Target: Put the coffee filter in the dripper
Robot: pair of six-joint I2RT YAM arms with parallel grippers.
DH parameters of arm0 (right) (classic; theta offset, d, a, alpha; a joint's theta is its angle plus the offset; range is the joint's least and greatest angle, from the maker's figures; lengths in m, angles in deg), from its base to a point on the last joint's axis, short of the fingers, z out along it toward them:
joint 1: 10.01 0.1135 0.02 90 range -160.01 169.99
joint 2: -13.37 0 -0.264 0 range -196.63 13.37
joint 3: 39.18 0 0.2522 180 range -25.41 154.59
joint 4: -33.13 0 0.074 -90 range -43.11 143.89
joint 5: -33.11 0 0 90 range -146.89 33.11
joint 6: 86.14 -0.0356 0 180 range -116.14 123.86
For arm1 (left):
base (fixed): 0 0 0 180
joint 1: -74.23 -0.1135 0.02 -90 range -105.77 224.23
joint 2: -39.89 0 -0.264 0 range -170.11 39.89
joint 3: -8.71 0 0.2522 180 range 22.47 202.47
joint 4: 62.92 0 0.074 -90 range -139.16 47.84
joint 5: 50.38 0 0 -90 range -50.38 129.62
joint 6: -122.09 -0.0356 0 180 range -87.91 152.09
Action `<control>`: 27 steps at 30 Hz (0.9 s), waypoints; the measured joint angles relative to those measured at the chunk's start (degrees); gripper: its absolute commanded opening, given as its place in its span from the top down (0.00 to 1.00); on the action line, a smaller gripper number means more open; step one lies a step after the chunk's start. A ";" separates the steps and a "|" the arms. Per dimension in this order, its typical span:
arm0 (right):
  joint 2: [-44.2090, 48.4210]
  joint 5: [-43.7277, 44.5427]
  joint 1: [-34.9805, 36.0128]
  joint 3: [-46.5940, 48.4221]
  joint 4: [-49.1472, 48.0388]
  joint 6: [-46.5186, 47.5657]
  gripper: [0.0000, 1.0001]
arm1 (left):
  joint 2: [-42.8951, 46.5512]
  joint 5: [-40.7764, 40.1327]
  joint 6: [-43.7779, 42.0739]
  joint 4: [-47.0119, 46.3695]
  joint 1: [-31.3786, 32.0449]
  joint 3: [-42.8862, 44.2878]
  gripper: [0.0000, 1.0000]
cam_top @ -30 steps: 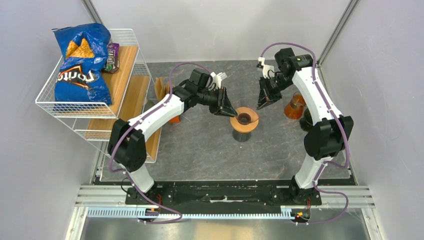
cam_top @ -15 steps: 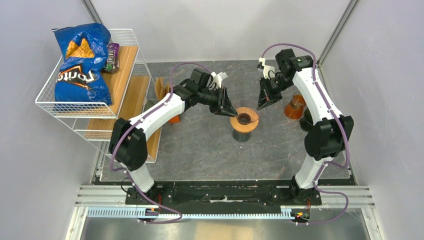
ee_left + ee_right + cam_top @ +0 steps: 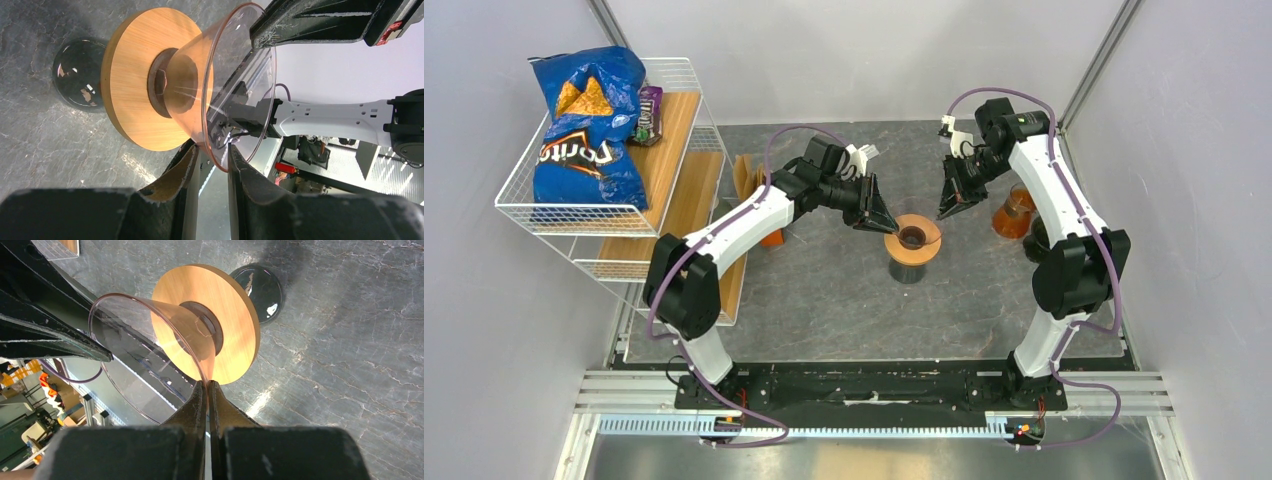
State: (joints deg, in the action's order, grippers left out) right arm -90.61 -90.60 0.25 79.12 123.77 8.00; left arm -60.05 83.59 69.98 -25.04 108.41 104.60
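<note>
wire rack (image 3: 574,220): upper left of the top view, 1 blue chip bag (image 3: 589,125) stuffed in it
dripper (image 3: 913,237): dead centre, clear cone on a wooden collar, sitting over a dark glass pot (image 3: 80,75)
right gripper (image 3: 206,385): pretty much closed, pinching the cone's rim
left gripper (image 3: 214,155): narrow gap, straddling the opposite rim
coffee filter (image 3: 175,172): none at the left gripper, brown on 1 left finger is just the wood's reflection
</note>
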 measured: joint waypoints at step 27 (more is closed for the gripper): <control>-3.26 -1.09 1.14 2.47 0.79 1.49 0.53 | -1.73 -1.25 -2.84 5.03 0.46 2.58 0.38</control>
State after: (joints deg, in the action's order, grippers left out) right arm -93.87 -91.69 1.39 81.59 124.56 9.49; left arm -61.78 82.34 67.14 -20.01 108.86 107.18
